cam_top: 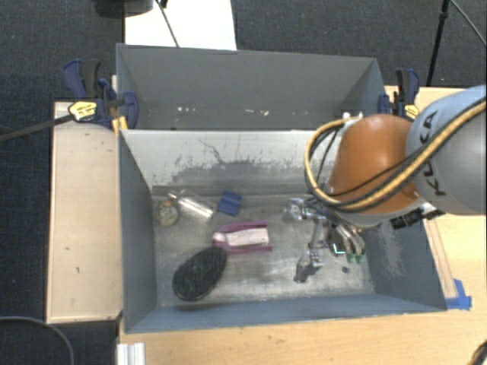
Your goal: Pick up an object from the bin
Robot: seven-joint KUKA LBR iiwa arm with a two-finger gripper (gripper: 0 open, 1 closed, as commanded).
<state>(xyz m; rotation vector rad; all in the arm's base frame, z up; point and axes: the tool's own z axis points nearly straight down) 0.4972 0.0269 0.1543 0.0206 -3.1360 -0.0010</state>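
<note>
Single overhead cam, tilted a bit: bin [243,90] far wall faces us in upper frame, floor at centre. Mid-range, whole bin fits. Arm [456,147] sits at right edge.

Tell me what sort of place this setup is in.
Probably a robotics lab's grasping test station: a KUKA arm with looped cables reaches into a grey metal bin of small loose things, such as a black oval brush and a blue block.
</note>
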